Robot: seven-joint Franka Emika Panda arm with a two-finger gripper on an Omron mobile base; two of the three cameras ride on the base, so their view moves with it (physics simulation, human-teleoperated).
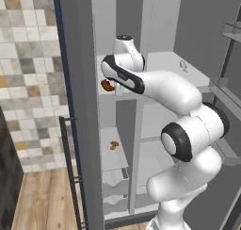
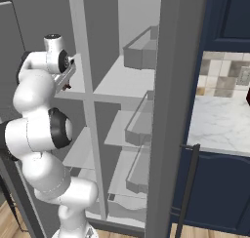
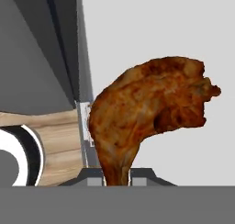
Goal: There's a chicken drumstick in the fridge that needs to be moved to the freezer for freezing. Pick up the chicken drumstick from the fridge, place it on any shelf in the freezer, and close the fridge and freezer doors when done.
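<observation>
Item in transit: I have the gripper (image 3: 116, 175) clamped on the chicken drumstick (image 3: 149, 110) over the front edge of the freezer (image 1: 113, 130) upper shelf (image 1: 107, 94), placing step; next, lower and release.

The claw (image 3: 117, 175), clamped on the chicken drumstick (image 3: 147, 113), sits just over the freezer's upper shelf (image 1: 107, 93). The grey divider wall (image 1: 143, 36) stands close beside it; the white back wall lies ahead, the shelf surface open beyond.
</observation>
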